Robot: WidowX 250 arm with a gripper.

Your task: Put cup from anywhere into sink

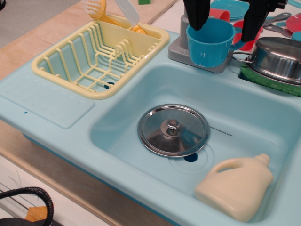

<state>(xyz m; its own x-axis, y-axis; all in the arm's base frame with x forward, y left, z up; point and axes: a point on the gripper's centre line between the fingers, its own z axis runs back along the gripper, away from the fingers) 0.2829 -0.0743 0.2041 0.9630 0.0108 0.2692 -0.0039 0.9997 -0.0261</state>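
1. One cup (210, 41), glossy turquoise plastic and slightly tapered, is sitting on the grey faucet base (176, 52) at the sink's (254, 108) far rim.
2. I am seeing the gripper (226, 16) straddling the cup with its dark fingers spread, gripping nothing; I judge it is lining up a grasp.
3. Lying in the smooth aqua basin are a shiny steel lid (173, 129) over the drain and a cream bottle (237, 186) toward the near-right corner, limiting drop space.

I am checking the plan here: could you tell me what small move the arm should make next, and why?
Probably close the pincer on the cup: its fingers straddle the rim, apparently still open, and the cup sits on the grey faucet base behind the sink.
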